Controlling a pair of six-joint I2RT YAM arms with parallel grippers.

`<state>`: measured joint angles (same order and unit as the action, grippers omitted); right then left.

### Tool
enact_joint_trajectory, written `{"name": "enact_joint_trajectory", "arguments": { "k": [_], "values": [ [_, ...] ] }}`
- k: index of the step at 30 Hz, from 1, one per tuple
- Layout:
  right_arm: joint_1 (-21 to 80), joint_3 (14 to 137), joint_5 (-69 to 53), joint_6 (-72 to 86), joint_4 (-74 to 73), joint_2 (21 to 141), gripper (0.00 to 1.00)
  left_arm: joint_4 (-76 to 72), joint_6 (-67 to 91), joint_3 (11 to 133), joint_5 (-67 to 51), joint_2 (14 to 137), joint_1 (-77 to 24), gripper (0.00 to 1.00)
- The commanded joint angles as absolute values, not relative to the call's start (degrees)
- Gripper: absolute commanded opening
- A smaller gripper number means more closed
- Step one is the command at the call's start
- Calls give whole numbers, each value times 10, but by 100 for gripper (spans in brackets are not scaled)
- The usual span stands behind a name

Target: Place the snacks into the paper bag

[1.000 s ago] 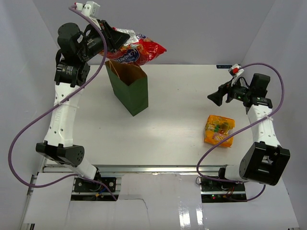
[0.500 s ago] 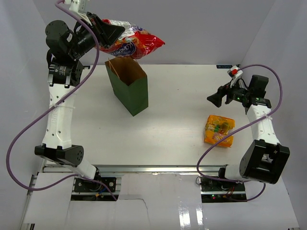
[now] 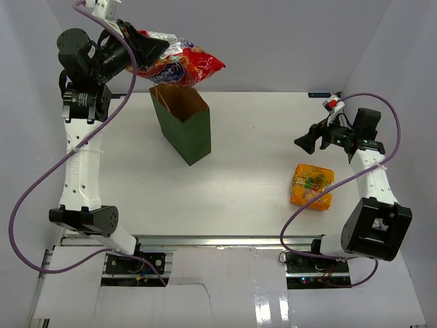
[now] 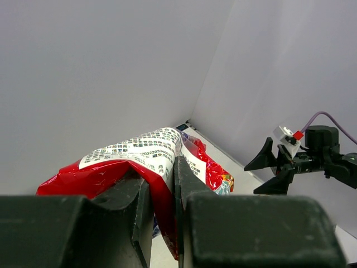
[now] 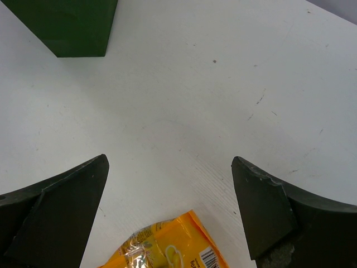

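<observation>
Your paper bag [image 3: 188, 137] stands open, contents hidden. Above its mouth your left jaws clamp the large red bag [image 3: 194, 66], lying level, free end rightward. Right jaws gape apart.

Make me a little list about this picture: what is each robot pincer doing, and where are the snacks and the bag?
left pincer: shut on the red snack bag, lifted in the air
paper bag: dark green, standing upright, top open, just below the red snack bag in the top view
right pincer: open, holding nothing
orange packet: lying on the table near the right pincer, not in the paper bag
</observation>
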<state>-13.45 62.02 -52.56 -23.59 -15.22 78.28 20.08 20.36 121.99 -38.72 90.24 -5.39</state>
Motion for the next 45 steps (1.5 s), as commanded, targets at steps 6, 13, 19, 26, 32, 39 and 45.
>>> {"name": "enact_joint_trajectory", "arguments": {
  "k": [6, 13, 19, 26, 32, 39, 45],
  "values": [
    [-140, 616, -528, -246, -139, 790, 97, 145, 174, 1207, -415, 885, -15, 0],
    [-142, 616, -530, -245, -136, 796, 97, 124, 178, 1205, -442, 929, -9, 0],
    [-149, 616, -533, -241, -132, 800, 97, 127, 158, 1206, -460, 944, -9, 0],
    [-154, 621, -537, -235, -125, 810, 97, 154, 121, 1194, -462, 933, -5, 0],
    [-155, 628, -564, -231, -122, 815, 98, 171, 102, 1183, -454, 919, -2, 0],
    [-154, 627, -595, -234, -120, 817, 98, 198, 73, 1168, -438, 905, -1, 0],
    [-154, 619, -596, -232, -115, 817, 98, 209, 52, 1167, -437, 903, -1, 0]
  ]
}}
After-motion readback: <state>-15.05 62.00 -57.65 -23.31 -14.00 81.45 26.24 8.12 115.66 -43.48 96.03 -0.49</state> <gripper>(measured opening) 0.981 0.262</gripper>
